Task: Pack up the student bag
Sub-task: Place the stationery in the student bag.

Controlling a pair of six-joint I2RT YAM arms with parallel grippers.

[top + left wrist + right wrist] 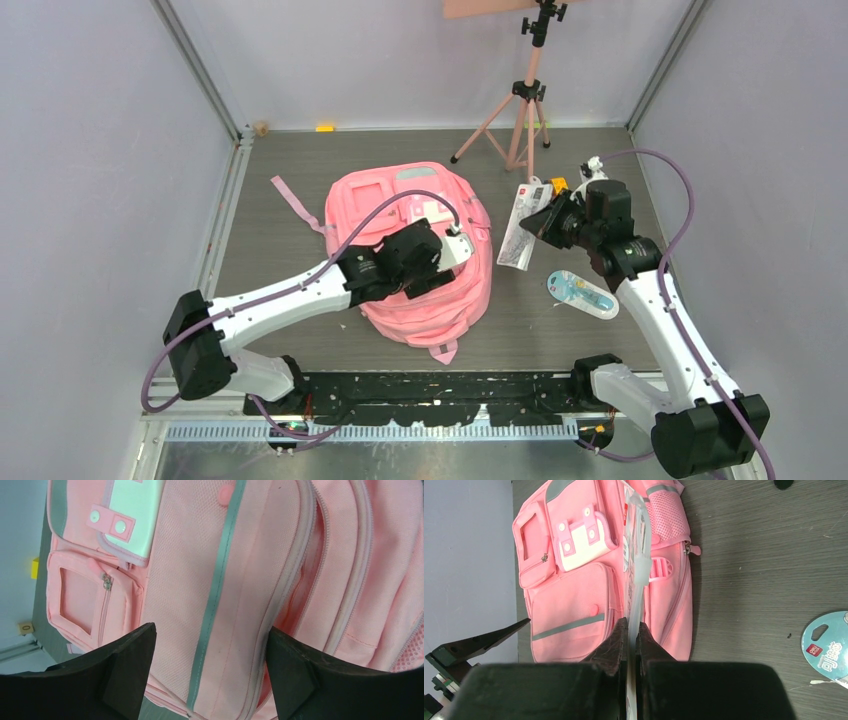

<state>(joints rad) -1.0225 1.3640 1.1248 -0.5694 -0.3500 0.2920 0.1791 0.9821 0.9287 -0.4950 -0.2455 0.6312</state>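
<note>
A pink backpack [440,305] [240,580] [569,605] lies flat, front pockets up, in the middle of a dark table [280,250], with one loose strap [293,200] trailing toward the far left corner.

The left arm reaches across the bag from the near left and hides much of its middle from the overhead camera. The left gripper [458,248] [211,635] hangs over the front panel with its jaws spread wide. One finger sits on each side of a grey stripe, and nothing is between them. Whether the fingers touch the fabric cannot be told.

To the right of the bag, the right gripper [548,222] [629,630] is clamped on the edge of a flat, clear plastic package [522,228] [636,540]. The package is held just beside the bag's right side. In the right wrist view it stands edge-on and cuts across the sight of the bag's mesh side pocket.

A round-ended blister pack [582,293] [829,650] with a blue card lies on the table. It sits near the right arm, apart from the bag.

A pink tripod [527,95] stands at the back of the table, just behind the held package. A small yellow marker [325,127] sits against the back wall.
</note>
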